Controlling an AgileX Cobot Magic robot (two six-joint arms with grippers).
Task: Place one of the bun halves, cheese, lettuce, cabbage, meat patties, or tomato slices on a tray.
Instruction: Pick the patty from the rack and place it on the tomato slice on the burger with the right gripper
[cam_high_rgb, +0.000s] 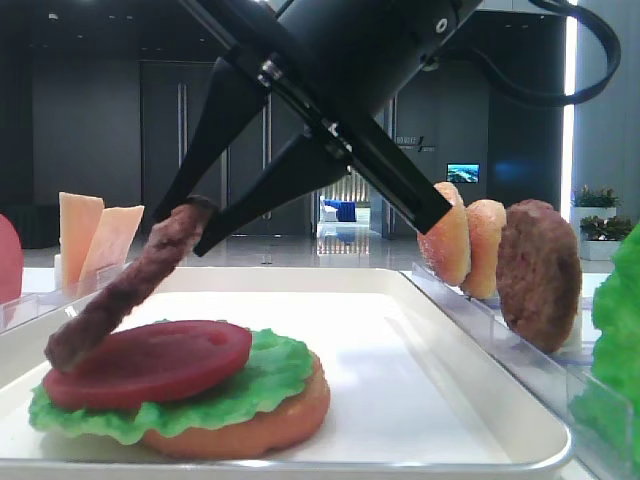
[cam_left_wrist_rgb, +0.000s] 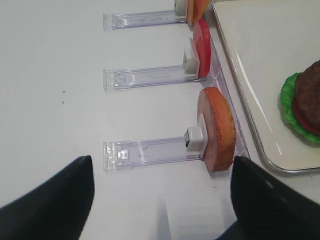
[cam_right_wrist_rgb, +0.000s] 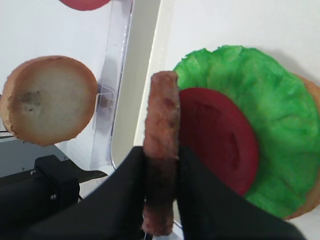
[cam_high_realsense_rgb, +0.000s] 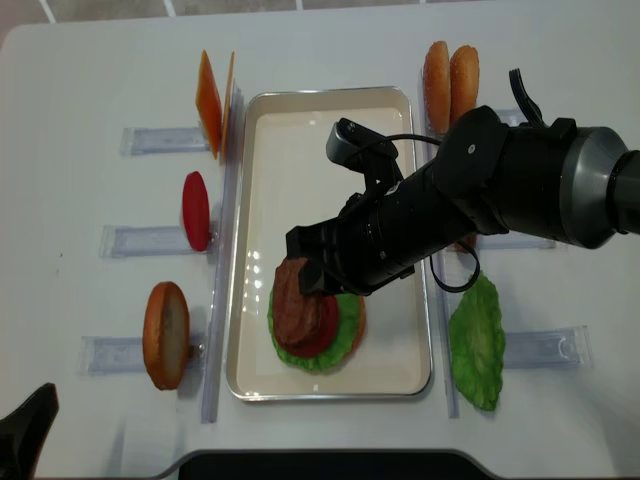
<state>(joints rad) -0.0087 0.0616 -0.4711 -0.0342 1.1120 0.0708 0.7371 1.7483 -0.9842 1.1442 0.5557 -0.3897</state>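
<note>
My right gripper (cam_high_rgb: 190, 228) is shut on a dark brown meat patty (cam_high_rgb: 130, 280), gripping its upper rim. The patty (cam_right_wrist_rgb: 161, 120) is tilted, its lower edge resting on a red tomato slice (cam_high_rgb: 160, 355). That slice lies on green lettuce (cam_high_rgb: 260, 385) over a bun half (cam_high_rgb: 280, 425) on the cream tray (cam_high_rgb: 420, 400). My left gripper (cam_left_wrist_rgb: 160, 200) is open and empty, high over the table beside a bun half (cam_left_wrist_rgb: 217, 127) that stands on edge in a clear rack (cam_left_wrist_rgb: 150, 152).
Right of the tray, racks hold two bun halves (cam_high_rgb: 465, 245), a second meat patty (cam_high_rgb: 538, 275) and a lettuce leaf (cam_high_realsense_rgb: 475, 345). Left of the tray stand cheese slices (cam_high_rgb: 95, 235) and a tomato slice (cam_left_wrist_rgb: 201, 47). The tray's far half (cam_high_realsense_rgb: 320, 150) is bare.
</note>
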